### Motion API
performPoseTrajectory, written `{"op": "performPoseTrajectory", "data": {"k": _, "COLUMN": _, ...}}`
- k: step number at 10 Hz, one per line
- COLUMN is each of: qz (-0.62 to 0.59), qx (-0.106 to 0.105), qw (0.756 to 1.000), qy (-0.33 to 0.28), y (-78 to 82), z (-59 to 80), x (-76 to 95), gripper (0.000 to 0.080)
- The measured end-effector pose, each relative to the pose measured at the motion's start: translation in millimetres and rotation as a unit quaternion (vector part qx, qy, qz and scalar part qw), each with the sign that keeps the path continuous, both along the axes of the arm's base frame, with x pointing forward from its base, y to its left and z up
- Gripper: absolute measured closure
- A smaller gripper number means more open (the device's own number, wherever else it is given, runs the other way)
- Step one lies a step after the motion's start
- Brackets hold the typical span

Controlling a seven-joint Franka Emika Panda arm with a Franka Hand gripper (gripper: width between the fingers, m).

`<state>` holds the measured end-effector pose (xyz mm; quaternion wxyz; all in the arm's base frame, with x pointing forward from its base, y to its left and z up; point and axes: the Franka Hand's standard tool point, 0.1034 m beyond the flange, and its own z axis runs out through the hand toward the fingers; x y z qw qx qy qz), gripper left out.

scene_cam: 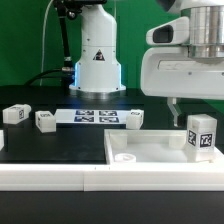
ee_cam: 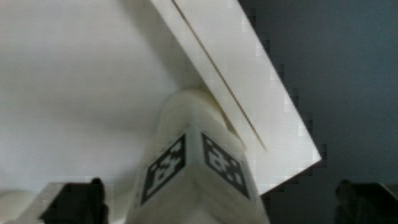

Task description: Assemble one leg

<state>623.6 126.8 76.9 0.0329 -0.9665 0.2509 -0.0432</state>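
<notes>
One leg, a small white post with square tags, stands upright on the large white tray-like piece, near its corner at the exterior view's right. My gripper hangs just above that leg. In the wrist view the leg sits between my two dark fingertips, with a gap on each side. The gripper is open and holds nothing. The tray-like piece's raised rim runs past the leg.
Three more legs lie on the black table: one at the exterior view's far left, one beside it, one behind the tray-like piece. The marker board lies between them. The robot base stands behind.
</notes>
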Motion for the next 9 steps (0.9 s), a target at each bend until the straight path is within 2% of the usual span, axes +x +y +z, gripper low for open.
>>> {"op": "performPoseTrajectory", "data": {"k": 1, "qz": 0.075, "qx": -0.007, "qw": 0.997, "qy": 0.001, "y": -2.5, "z": 0.1, "x": 1.1, "gripper": 0.015}}
{"op": "performPoseTrajectory", "data": {"k": 4, "qz": 0.187, "qx": -0.022, "qw": 0.982, "qy": -0.003, "y": -3.5, "z": 0.5, "x": 1.6, "gripper": 0.015}}
{"op": "performPoseTrajectory", "data": {"k": 8, "qz": 0.288, "qx": -0.034, "qw": 0.957, "qy": -0.009, "y": -5.4, "z": 0.3, "x": 2.3, "gripper": 0.015}}
{"op": "performPoseTrajectory", "data": {"k": 9, "qz": 0.287, "qx": -0.034, "qw": 0.957, "qy": -0.009, "y": -5.4, "z": 0.3, "x": 2.3, "gripper": 0.0278}}
